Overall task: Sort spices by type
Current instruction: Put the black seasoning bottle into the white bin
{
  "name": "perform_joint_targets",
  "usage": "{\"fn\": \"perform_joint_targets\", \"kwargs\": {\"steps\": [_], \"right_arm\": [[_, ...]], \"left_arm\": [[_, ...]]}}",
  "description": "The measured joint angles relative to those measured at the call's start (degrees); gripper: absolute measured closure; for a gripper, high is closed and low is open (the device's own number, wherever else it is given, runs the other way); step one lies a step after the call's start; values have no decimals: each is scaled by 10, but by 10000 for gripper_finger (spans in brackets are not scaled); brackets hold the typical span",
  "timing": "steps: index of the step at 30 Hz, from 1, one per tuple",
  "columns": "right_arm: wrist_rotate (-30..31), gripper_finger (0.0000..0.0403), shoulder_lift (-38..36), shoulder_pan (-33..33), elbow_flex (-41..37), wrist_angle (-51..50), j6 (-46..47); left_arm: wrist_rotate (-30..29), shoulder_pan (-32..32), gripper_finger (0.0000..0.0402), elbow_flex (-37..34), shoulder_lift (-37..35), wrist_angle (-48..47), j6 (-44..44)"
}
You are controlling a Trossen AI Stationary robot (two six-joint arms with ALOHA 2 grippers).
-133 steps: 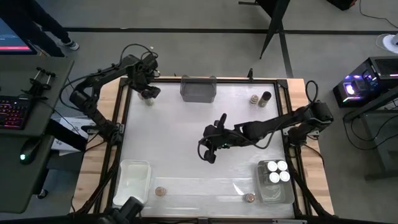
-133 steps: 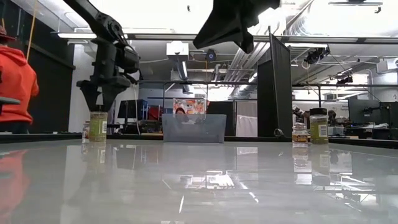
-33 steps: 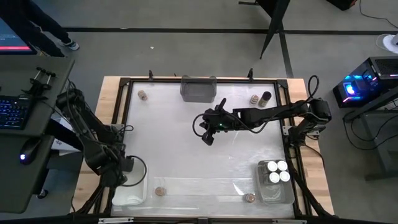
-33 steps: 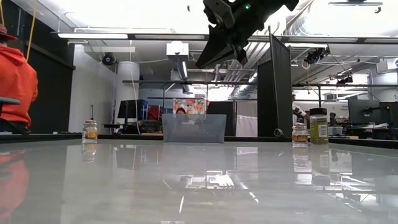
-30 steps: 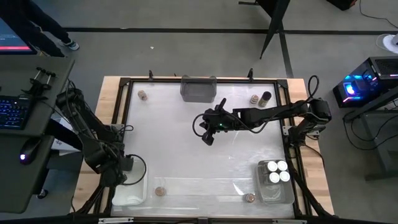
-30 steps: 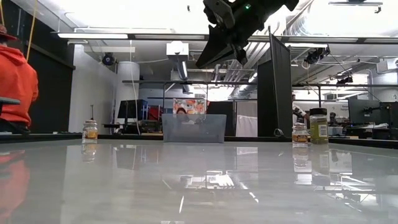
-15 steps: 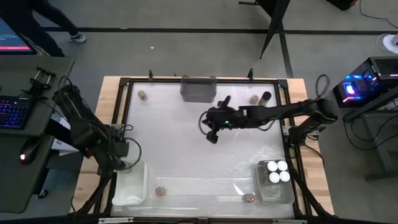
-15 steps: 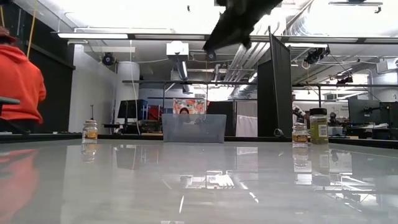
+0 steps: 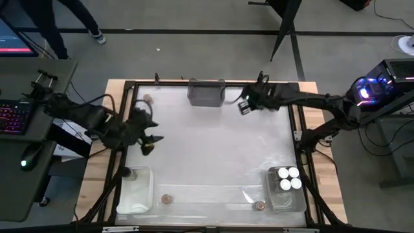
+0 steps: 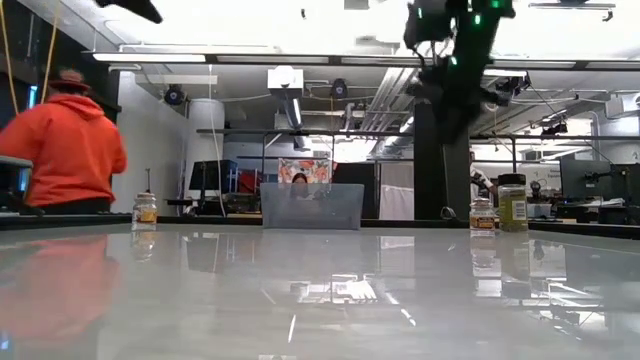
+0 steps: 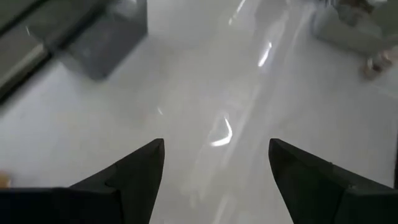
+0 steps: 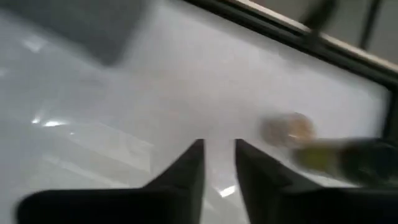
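The two jars (image 10: 500,204) by the grey bin (image 9: 206,92) look small, stiff and slick; I'd pinch one round its body. My right gripper (image 9: 244,105) hovers beside them, fingers slightly parted, empty. My left gripper (image 9: 149,144) hangs wide apart.

Two slim matte-black jointed arms (image 9: 97,120), draped with looping black cables. Dark wedge-shaped tapering fingers (image 11: 134,171). Small green lights glowing on one wrist.
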Motion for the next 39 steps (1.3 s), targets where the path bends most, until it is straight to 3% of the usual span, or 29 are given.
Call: {"fn": "perform_joint_targets", "kwargs": {"steps": [4,8,13,15,17,19,21,23,32,39], "right_arm": [[-13,237,-1,-108,-27,-8,19],[-6,148,0,-183,-44,-21,65],[-14,106,-8,-210,-44,14,31],[2,118,-10,-210,-44,-5,30],[25,159,-10,-214,-48,-46,37],[44,232,-11,-218,-62,-70,45],[47,333,-17,-218,-86,-66,47],[49,381,-27,-216,-112,-41,49],[80,399,-49,-215,-157,11,79],[19,401,-50,-192,-156,-4,49]], "left_arm": [[22,60,126,0,25,46,64],[62,94,126,0,38,51,67],[67,98,126,0,40,54,56],[64,98,126,0,40,54,54],[62,98,126,0,40,53,51],[59,98,126,0,40,54,50],[55,98,126,0,40,54,50],[45,98,126,0,40,54,50],[29,98,126,0,40,54,50],[27,98,126,0,40,54,47]]}}
